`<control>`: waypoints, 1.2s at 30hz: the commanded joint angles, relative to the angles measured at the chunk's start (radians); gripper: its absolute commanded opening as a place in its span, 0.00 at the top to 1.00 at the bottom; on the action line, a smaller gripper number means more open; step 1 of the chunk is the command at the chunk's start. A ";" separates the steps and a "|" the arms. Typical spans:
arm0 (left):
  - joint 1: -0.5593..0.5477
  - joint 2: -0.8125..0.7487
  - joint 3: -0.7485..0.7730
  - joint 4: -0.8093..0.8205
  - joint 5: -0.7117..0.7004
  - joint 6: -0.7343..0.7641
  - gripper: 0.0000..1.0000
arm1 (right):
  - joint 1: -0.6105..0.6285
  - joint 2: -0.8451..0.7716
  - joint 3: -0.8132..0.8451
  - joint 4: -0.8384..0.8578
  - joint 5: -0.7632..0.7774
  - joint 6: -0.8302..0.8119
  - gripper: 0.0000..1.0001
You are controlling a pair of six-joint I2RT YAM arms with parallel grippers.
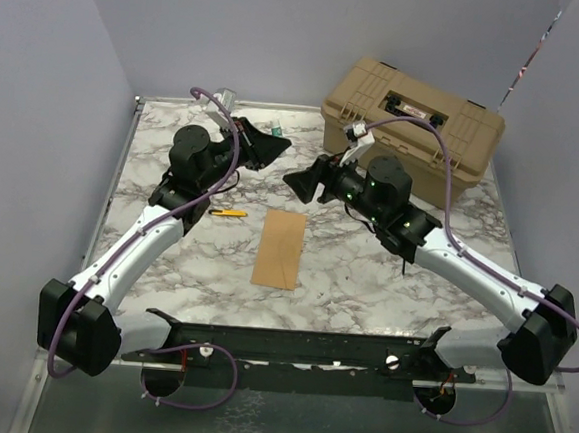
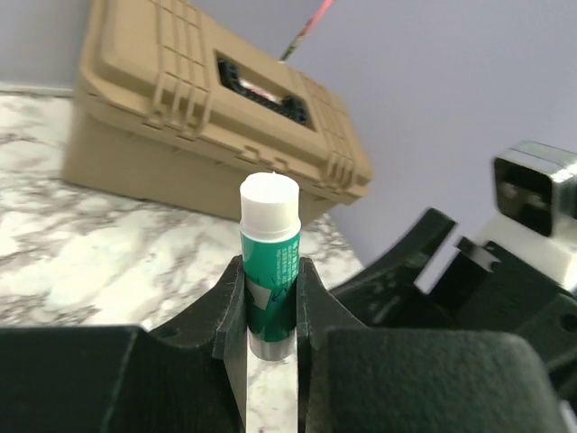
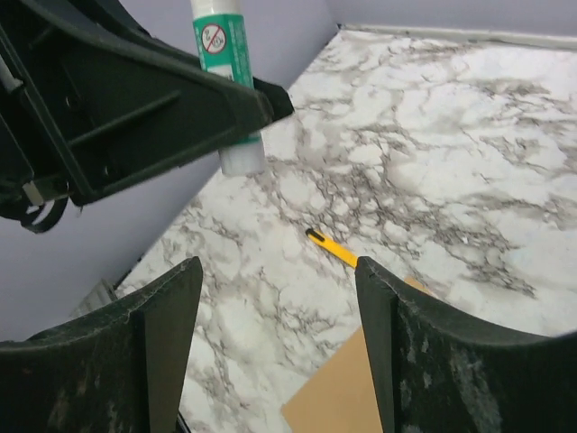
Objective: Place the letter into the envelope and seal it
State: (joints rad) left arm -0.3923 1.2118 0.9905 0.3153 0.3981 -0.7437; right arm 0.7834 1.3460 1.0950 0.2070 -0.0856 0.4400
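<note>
One kraft-brown envelope (image 1: 279, 249) is lying flat on the marble table (image 1: 365, 273). Its long axis is running away from my bases, with the far end leaning slightly right. Beyond and above it, well apart, my left pincer (image 2: 270, 271) is clamping a glue stick (image 2: 269, 257). My right pincer (image 3: 278, 269) is gaping empty opposite. A tan toolbox (image 1: 412, 126) is sitting farthest back.

Your left arm (image 1: 142, 240) reaches forward and bends inward, and the left gripper (image 1: 276, 137) is lifted, its jaws pressed on both sides of a glue stick (image 2: 269, 244). Your right arm (image 1: 471, 269) bends inward too. The right gripper (image 1: 294, 182) points toward the left one, near it, with its fingers (image 3: 162, 307) wide apart.
</note>
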 commanded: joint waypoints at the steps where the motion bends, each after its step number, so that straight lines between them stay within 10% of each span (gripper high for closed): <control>1: 0.000 -0.020 0.058 -0.213 -0.148 0.227 1.00 | -0.012 -0.072 -0.014 -0.189 0.075 -0.034 0.28; 17: -0.025 -0.071 -0.061 -0.179 0.017 0.429 1.00 | -0.260 0.279 0.161 -0.775 0.409 0.177 0.40; 36: -0.039 -0.067 -0.070 -0.174 0.040 0.421 1.00 | -0.320 0.548 0.221 -0.711 0.468 0.060 0.51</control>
State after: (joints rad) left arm -0.4278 1.1522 0.9337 0.1257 0.4110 -0.3321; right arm 0.4706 1.8641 1.3064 -0.5308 0.3302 0.5224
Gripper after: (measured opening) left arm 0.180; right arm 0.502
